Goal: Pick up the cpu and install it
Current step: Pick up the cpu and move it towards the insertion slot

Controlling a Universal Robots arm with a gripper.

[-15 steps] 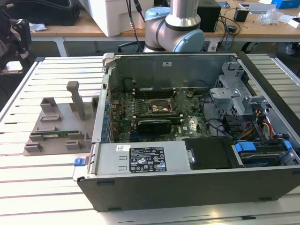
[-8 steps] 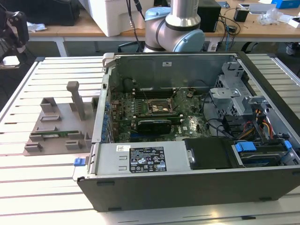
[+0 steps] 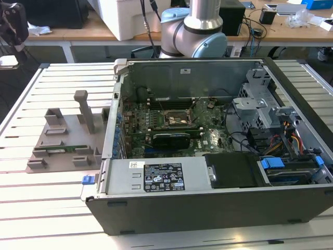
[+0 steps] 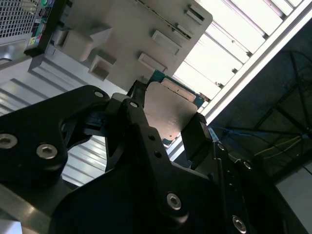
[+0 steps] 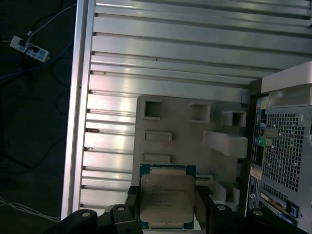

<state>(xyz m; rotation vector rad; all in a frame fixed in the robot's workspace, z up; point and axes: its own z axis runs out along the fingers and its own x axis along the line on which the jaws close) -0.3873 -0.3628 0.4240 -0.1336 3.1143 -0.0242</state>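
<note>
The cpu [image 5: 167, 197] is a flat square chip with a silvery top and a green edge. It sits between the two black fingers [image 5: 204, 201] of my gripper [image 5: 167, 207], which is shut on it. In the second wrist view the cpu [image 4: 170, 109] shows its underside, clamped on two sides by the gripper [image 4: 168, 117]. It hangs high above the grey holder block [image 5: 185, 131] on the slatted table. The open computer case [image 3: 208, 200] lies on the table, its black socket frame [image 3: 179, 120] showing on the motherboard.
The grey holder block [image 3: 67, 140] lies at the exterior view's left of the case, with a green memory stick [image 3: 65, 151] in it. The arm's base [image 3: 195, 31] stands behind the case. Drive cages and cables [image 3: 281, 135] fill the case's right side. A power strip [image 5: 29, 46] lies on the floor.
</note>
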